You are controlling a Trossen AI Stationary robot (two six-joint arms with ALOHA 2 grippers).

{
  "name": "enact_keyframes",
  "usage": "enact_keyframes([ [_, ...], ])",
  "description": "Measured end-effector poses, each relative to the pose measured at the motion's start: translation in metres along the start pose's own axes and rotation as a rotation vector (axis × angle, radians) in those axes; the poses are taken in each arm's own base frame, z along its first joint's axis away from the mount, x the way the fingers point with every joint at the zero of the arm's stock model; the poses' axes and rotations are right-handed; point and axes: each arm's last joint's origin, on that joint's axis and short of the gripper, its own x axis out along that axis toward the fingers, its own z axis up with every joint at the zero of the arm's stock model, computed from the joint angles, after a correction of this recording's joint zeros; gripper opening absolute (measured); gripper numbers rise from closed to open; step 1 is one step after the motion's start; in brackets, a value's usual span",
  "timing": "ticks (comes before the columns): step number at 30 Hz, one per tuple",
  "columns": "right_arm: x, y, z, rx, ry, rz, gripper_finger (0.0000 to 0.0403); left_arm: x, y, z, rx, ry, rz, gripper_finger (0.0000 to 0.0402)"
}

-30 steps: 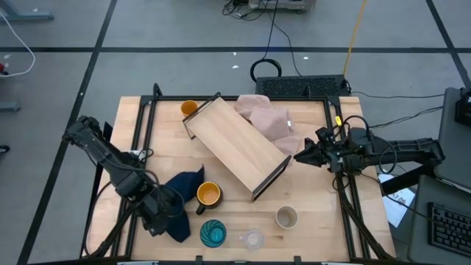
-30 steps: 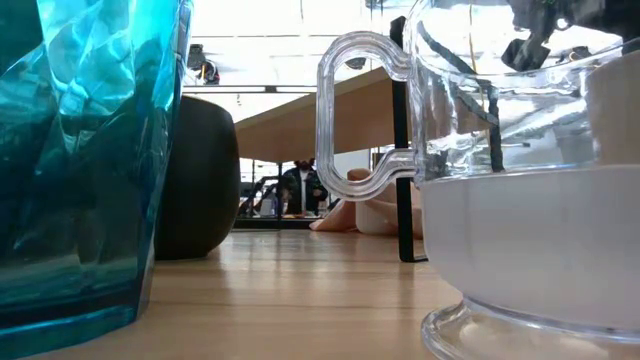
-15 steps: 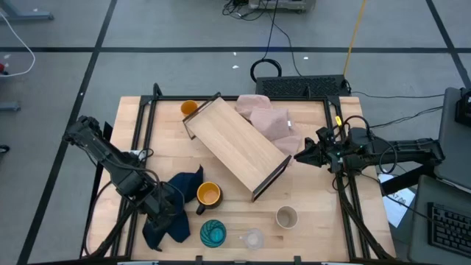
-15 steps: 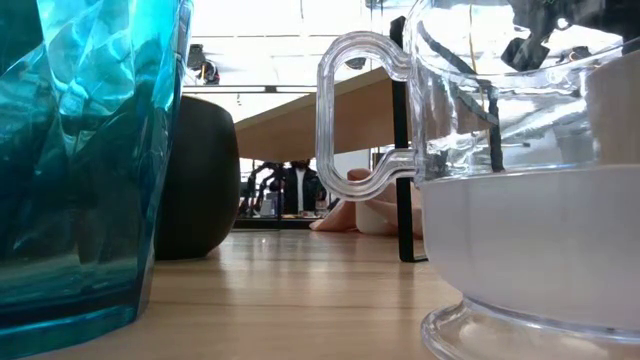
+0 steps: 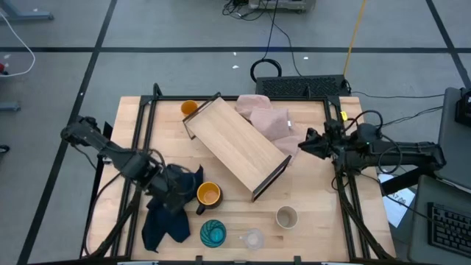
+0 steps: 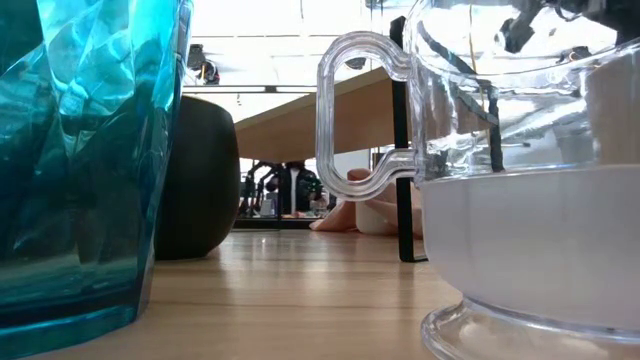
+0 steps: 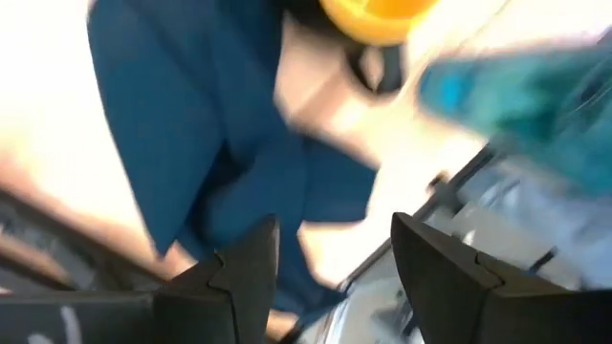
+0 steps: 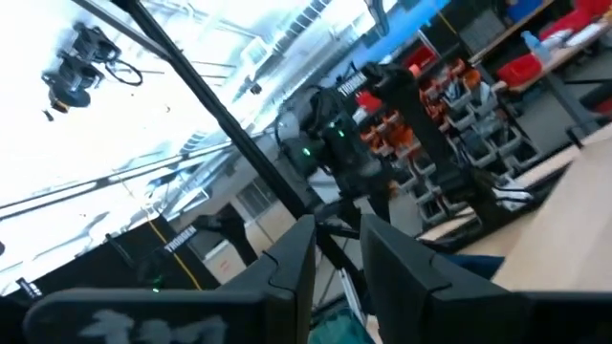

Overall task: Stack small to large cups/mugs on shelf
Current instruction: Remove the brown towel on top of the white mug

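Moved up over the dark blue cloth (image 5: 171,210), the open left gripper (image 5: 179,196) is placed just left of the yellow-orange mug with dark handle (image 5: 208,195).

Light-wood worktop (image 5: 324,199), bearing: shelf (image 5: 235,144) lying diagonally mid-top; pinkish cloth (image 5: 268,120) against its far side; small orange cup (image 5: 189,108) near the far-left corner; dark blue cloth (image 5: 171,210), yellow-orange mug (image 5: 209,195), teal tumbler (image 5: 213,233), clear cup (image 5: 253,238), beige-grey cup (image 5: 286,217) toward the near edge.

Hand (image 8: 335,263): two dark fingers (image 8: 287,272) at the lower edge, narrow gap between them.
Other arm (image 8: 330,143): dark, farther off.
Desk (image 8: 564,205): light wood strip.
Teal cup (image 8: 335,330): just a sliver showing.
Background: racks with red bins (image 8: 521,67).
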Motion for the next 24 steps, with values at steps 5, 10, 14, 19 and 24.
enact_keyframes([
  [5, 0.0, -0.001, 0.001, 0.003, -0.002, -0.009, 0.008, -0.032, -0.008, 0.017, -0.003, -0.161, -0.102, 0.0205],
  [10, 0.0, -0.001, 0.001, -0.001, -0.003, -0.007, 0.008, -0.056, -0.017, 0.033, 0.008, -0.353, -0.202, 0.0205],
  [14, -0.001, -0.005, -0.002, 0.009, 0.023, -0.046, 0.008, -0.069, -0.023, 0.045, 0.024, -0.472, -0.29, 0.0205],
  [19, -0.001, -0.006, 0.008, -0.022, -0.019, -0.085, 0.0087, -0.087, -0.039, 0.062, 0.077, -0.643, -0.482, 0.0205],
  [24, 0.0, 0.01, 0.037, -0.171, -0.067, -0.123, 0.0103, -0.108, -0.051, 0.076, 0.157, -0.823, -0.667, 0.0205],
])
